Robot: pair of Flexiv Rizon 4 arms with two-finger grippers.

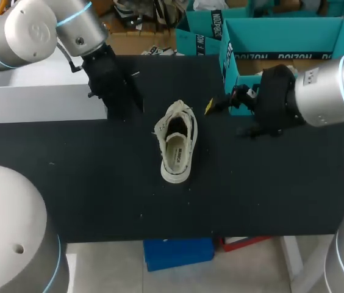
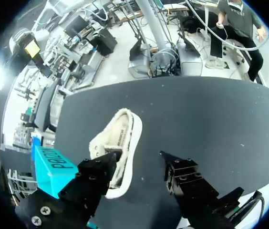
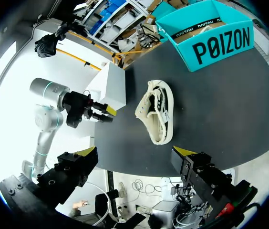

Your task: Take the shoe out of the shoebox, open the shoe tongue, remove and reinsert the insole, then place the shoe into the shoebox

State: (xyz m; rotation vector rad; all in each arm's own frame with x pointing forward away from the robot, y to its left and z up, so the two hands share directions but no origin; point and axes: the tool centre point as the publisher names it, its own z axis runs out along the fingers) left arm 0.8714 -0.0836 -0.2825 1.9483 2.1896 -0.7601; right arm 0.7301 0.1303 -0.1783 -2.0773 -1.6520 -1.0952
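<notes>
Our left claw (image 2: pixel 138 164) and right claw (image 3: pixel 135 153) hang spread, shoe (image 1: pixel 177 141) on the desk (image 1: pixel 99 195) between them; shoebox (image 1: pixel 282 46) by the right, white box (image 1: pixel 38 104) by the left.

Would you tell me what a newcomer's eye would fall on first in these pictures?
A cream canvas low-top shoe sits alone on its sole in the middle of the black table. At the table's far right stands an open teal cardboard shoebox. The left gripper and right gripper flank the shoe, fingers open, touching nothing.
</notes>
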